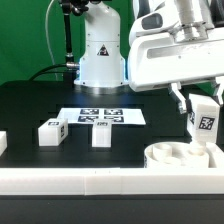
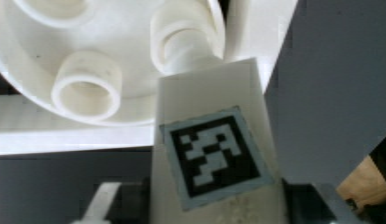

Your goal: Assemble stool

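I see the seat disc (image 1: 178, 155), a thick white round piece with round sockets, lying at the front edge of the table (image 1: 40, 100), toward the exterior view's right, beside the border rail (image 1: 80, 182). The gripper (image 1: 204, 104) hangs over it, pointing down. Its jaws are closed on a blocky white leg (image 1: 205, 121) that carries a black-and-white tag and is held upright just above the disc.

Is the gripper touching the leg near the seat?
Touching. The exterior view shows the leg hanging clear of the table, clamped between the fingers of the gripper.
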Tool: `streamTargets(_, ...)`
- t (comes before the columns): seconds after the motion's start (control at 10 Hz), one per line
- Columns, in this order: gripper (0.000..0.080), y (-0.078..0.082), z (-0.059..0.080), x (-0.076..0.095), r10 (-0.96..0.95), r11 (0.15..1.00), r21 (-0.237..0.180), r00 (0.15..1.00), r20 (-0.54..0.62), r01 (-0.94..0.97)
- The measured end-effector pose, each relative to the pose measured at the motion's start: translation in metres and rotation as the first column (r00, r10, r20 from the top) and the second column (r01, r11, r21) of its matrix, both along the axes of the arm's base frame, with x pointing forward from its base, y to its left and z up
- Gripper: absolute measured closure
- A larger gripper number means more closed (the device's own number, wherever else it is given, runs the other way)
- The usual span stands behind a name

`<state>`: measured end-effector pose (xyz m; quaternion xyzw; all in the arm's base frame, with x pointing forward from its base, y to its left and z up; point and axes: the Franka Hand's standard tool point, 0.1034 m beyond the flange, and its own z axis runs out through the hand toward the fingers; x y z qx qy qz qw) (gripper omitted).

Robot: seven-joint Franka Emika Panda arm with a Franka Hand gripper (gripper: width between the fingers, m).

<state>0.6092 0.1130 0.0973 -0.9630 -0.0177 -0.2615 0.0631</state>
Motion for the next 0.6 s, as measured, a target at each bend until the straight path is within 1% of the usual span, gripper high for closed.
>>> streamTargets(0.6, 0.0472, 0.0014, -0.0100, -0.0018, 0.003, 1.000, -0.001, 1.000, -0.011, -0.003)
